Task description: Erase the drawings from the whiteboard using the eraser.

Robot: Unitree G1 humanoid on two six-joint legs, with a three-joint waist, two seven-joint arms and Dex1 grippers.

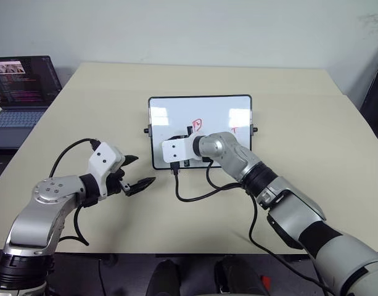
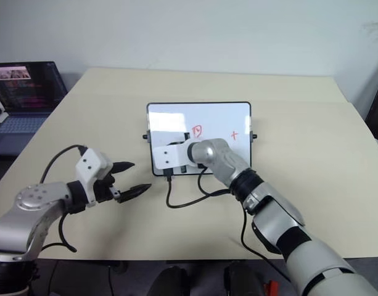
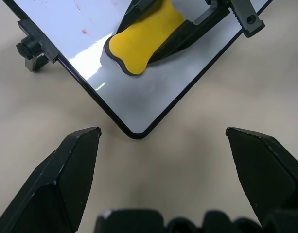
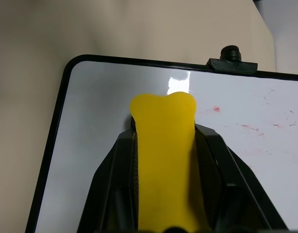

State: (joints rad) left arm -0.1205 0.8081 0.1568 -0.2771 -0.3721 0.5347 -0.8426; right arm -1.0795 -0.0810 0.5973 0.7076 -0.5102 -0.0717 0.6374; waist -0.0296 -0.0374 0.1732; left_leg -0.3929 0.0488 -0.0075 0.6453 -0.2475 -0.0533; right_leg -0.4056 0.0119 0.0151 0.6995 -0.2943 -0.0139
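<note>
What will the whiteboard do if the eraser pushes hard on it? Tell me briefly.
The whiteboard looks thin and light, propped up on the table, so it may slide. Its glossy face probably lets the eraser glide. The left gripper hangs open beside it, not bracing.

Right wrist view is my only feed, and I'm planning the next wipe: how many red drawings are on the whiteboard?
Observer: Two drawings show on the whiteboard: one near the middle, another toward the robot's right.
Operator: Where is the eraser relative to them?
Observer: The eraser, shut in the right tool, is over the board's left part, to the left of the middle drawing.
Operator: Is the left tool in the way?
Observer: No. The left tool hangs open over the table, off the board's near left corner and apart from it.
</note>
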